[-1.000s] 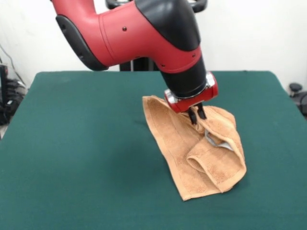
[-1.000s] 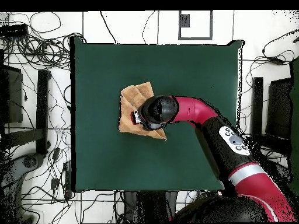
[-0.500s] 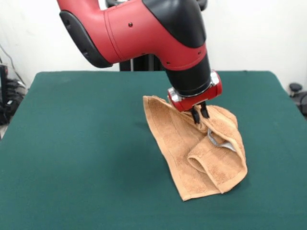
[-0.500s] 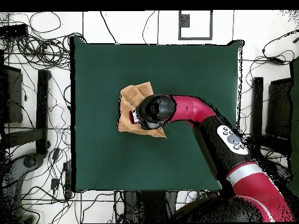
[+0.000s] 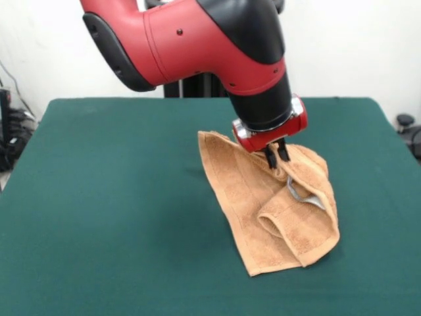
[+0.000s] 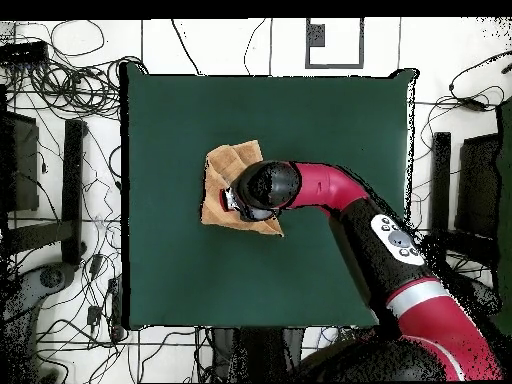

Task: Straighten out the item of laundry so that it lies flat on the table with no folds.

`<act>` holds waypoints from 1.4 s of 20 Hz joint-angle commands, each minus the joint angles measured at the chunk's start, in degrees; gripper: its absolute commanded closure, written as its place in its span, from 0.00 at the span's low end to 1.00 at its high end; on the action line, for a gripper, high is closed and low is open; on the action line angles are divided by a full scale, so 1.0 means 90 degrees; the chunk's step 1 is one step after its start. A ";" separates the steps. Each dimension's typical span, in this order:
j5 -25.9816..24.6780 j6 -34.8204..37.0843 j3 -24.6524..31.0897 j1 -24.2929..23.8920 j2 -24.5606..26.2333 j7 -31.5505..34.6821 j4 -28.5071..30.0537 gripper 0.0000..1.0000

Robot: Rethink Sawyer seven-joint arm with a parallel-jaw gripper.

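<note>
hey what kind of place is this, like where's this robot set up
Most likely a robotics lab or test cell: a red arm works a towel on a green felt table, with loose cables strewn over the floor around it.

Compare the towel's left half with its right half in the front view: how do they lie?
The left half of the orange-tan terry towel lies in one smooth layer on the dark green felt table; the right half is folded over itself in a raised roll. The hand pinches the right half's top edge; the left half is untouched. A small white label shows only on the right. Both rest on the table.
</note>
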 commanded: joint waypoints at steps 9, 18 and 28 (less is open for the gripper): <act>0.0410 -0.0078 -0.0362 0.0662 -0.0136 0.1072 -0.0274 1.00; 0.0479 -0.0111 -0.0432 0.0669 -0.0228 0.1046 -0.0230 1.00; 0.0547 -0.0247 -0.0571 0.0750 -0.0288 0.1009 -0.0168 1.00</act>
